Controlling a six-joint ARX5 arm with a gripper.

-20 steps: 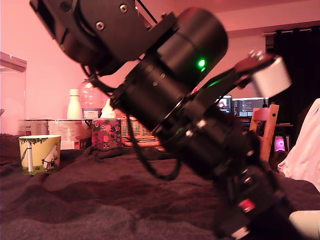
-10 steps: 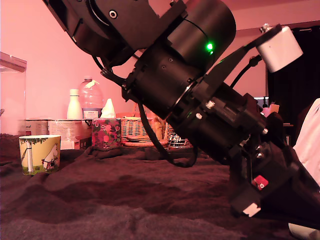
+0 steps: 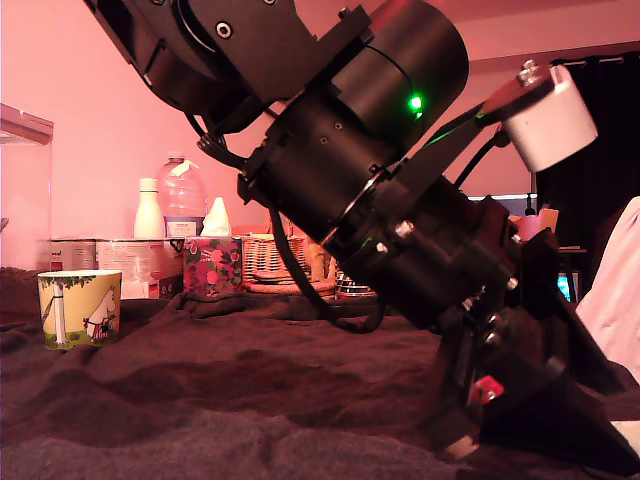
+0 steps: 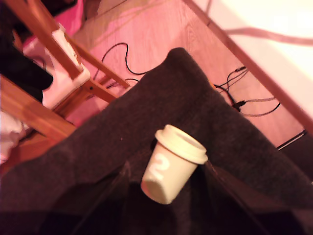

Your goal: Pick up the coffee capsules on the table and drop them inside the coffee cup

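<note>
Change: arm has dropped slightly vs 0.5 s ago; white wrist cam housing sits lower, wrist end closer to blanket. Mug unmoved.
Arm (image 3: 360, 200): black, fills most of exterior view, angled down toward 5 o'clock; green LED lit.
End effector (image 4: 164, 196): fingers apart, dark blurred shapes either side of capsule's lower end; contact w/ it can't be told.
Cream capsule (image 4: 173, 164): tilted on blanket near a corner, rimmed top toward 1 o'clock, pale "2" on side.
Coffee cup (image 3: 80, 308): upright at 9 o'clock in exterior view, well apart from arm.
Surface (image 3: 200, 400): dark brown fuzzy blanket, rumpled.
Background: floral box (image 3: 212, 267), bottles, wicker basket behind cup.
</note>
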